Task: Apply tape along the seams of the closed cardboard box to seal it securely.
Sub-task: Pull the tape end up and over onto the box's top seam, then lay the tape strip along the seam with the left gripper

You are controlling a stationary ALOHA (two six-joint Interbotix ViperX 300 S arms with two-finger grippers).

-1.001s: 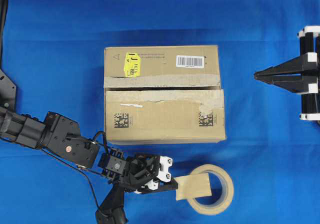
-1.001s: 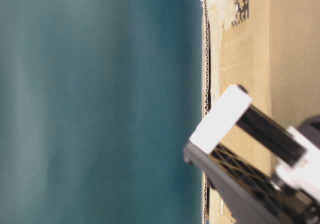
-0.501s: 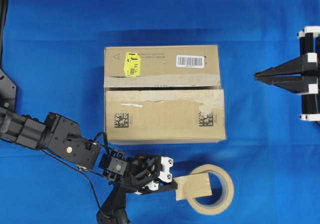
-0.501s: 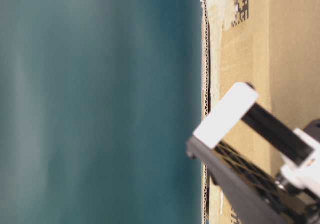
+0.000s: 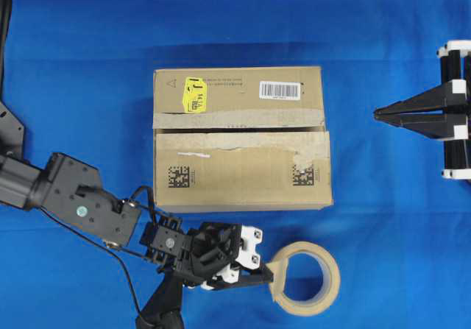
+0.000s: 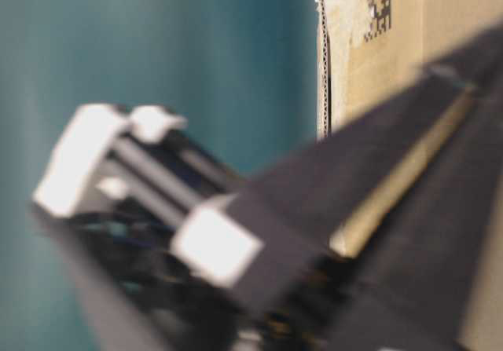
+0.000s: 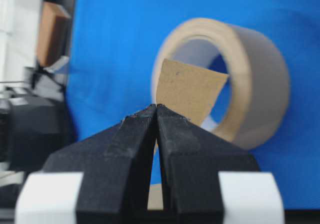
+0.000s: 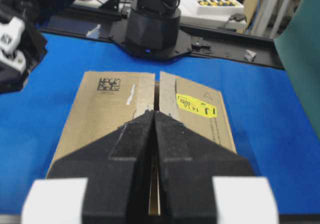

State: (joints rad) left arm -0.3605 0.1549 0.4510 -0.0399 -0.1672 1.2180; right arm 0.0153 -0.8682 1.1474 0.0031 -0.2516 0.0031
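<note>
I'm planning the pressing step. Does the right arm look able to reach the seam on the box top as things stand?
Probably yes. The right gripper, shut and empty, points at the cardboard box in line with the seam, and only bare blue table lies between.

Bright, even light from above fills the overhead view, the brown rectangular cardboard box [image 5: 241,138] casting a soft shadow on the blue cloth surface [image 5: 383,42] behind it, while the table-level view is heavily blurred and both wrist views lose focus close up.
</note>
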